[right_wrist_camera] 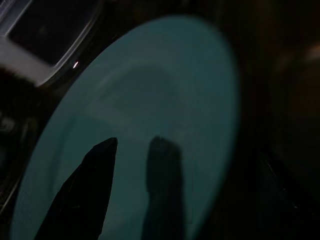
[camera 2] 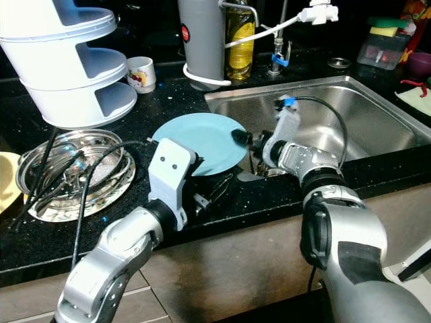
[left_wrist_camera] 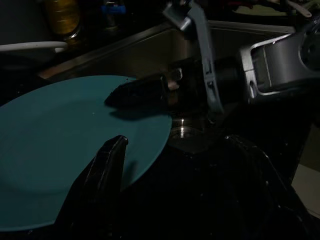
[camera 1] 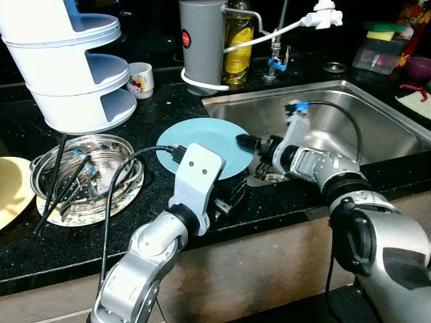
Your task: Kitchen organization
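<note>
Upper left: white tiered rack (camera 1: 74,60); below it a steel bowl (camera 1: 101,176) with utensils. Center: teal plate (camera 1: 205,143) on black counter (camera 1: 161,101) by the sink (camera 1: 377,128). Left gripper (camera 1: 225,202) at plate's near edge, spread unclear. Right gripper (camera 1: 248,142) is open at the plate rim.

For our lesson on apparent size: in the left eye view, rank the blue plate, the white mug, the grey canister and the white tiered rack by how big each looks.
1. white tiered rack
2. blue plate and grey canister: they look about alike, and the plate is nearer and partly covered by the arm, so no ranking
3. white mug
</note>
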Motion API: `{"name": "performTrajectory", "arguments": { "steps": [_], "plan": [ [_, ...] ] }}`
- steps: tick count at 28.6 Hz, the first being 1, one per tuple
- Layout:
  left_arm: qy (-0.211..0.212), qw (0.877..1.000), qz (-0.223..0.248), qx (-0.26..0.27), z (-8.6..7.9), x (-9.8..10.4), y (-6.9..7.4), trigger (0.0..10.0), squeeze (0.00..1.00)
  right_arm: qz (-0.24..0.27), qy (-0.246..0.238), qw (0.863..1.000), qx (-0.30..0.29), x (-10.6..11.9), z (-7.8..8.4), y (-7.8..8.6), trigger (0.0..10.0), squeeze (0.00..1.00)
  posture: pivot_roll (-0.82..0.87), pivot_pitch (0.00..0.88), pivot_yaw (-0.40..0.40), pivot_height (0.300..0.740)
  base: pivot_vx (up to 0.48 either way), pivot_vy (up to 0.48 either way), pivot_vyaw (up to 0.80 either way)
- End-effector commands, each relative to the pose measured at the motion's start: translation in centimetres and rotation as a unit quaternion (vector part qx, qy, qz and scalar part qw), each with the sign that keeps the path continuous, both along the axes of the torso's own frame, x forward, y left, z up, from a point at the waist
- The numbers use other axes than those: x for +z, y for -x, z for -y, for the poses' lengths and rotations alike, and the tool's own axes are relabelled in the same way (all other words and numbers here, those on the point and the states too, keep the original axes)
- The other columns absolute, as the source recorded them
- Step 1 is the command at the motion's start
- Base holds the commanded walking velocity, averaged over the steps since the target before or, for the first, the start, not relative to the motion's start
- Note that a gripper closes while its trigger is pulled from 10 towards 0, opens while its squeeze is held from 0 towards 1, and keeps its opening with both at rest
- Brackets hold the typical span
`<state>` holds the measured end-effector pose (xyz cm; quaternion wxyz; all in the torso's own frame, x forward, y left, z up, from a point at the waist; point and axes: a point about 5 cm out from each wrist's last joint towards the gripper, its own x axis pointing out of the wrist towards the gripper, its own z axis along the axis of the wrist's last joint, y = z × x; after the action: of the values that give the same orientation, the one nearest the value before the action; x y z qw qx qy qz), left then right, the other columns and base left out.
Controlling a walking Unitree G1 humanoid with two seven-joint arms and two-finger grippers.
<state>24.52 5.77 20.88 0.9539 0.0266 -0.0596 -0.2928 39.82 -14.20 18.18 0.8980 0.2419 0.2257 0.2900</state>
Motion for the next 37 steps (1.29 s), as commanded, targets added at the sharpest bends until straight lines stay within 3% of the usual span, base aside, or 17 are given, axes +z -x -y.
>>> {"name": "performTrajectory", "arguments": {
  "steps": [1, 2, 3, 25, 26, 28, 32, 34, 36, 37],
  "plan": [
    [-0.005, 1.0, -0.009, 0.003, -0.1, -0.5, -0.1, 10.0, 0.0, -0.003, 0.005, 1.0, 0.011, -0.2, -0.3, 0.1, 10.0, 0.0, 0.04, 0.0, 0.014, 0.74, 0.0, 0.0, 0.0],
    [-0.004, 1.0, -0.009, 0.003, -0.1, -0.5, -0.1, 10.0, 0.0, -0.002, 0.005, 1.0, 0.009, -0.2, -0.3, 0.1, 7.6, 0.0, 0.04, 0.0, 0.014, 0.74, 0.0, 0.0, 0.0],
    [-0.004, 1.0, -0.009, 0.003, -0.1, -0.5, -0.1, 10.0, 0.0, -0.001, 0.001, 1.0, 0.002, -0.1, -0.2, 0.0, 0.0, 0.0, 0.04, 0.0, 0.013, 0.74, 0.0, 0.0, 0.0],
    [-0.002, 1.0, -0.011, 0.003, 0.0, -0.4, -0.1, 10.0, 0.0, 0.068, -0.072, 0.994, -0.043, 2.3, 1.2, -0.7, 0.0, 0.0, 0.04, 0.0, 0.013, 0.74, 0.0, 0.0, 0.0],
    [-0.002, 1.0, -0.011, 0.003, 0.0, -0.4, -0.1, 10.0, 0.0, 0.115, -0.1, 0.987, -0.057, 3.7, 1.7, -1.0, 0.0, 0.0, 0.04, 0.0, 0.014, 0.74, 0.0, 0.0, 0.0],
    [-0.002, 1.0, -0.011, 0.003, 0.0, -0.4, -0.1, 10.0, 0.0, 0.131, -0.108, 0.983, -0.064, 4.2, 1.8, -1.1, 0.0, 0.0, 0.04, 0.0, 0.014, 0.74, 0.0, 0.0, 0.0],
    [-0.002, 1.0, -0.011, 0.002, 0.0, -0.4, -0.1, 10.0, 0.0, 0.193, -0.201, 0.95, -0.144, 7.6, 3.9, -1.7, 0.0, 0.0, 0.04, 0.0, 0.015, 0.74, 0.0, 0.0, 0.0],
    [-0.003, 1.0, -0.01, 0.003, 0.0, -0.4, -0.1, 10.0, 0.0, 0.215, -0.219, 0.931, -0.198, 8.9, 5.5, -1.8, 0.0, 0.0, 0.04, 0.0, 0.016, 0.74, 0.0, 0.0, 0.0],
    [-0.003, 1.0, -0.01, 0.003, 0.0, -0.4, -0.1, 10.0, 0.0, 0.215, -0.219, 0.931, -0.198, 8.9, 5.5, -1.8, 0.0, 0.0, 0.04, 0.0, 0.016, 0.74, 0.0, 0.0, 0.0],
    [-0.003, 1.0, -0.01, 0.003, 0.0, -0.4, -0.1, 10.0, 0.0, 0.221, -0.209, 0.925, -0.227, 9.1, 6.2, -1.8, 0.0, 0.0, 0.04, 0.0, 0.016, 0.74, 0.0, 0.0, 0.0]
  ]
}}
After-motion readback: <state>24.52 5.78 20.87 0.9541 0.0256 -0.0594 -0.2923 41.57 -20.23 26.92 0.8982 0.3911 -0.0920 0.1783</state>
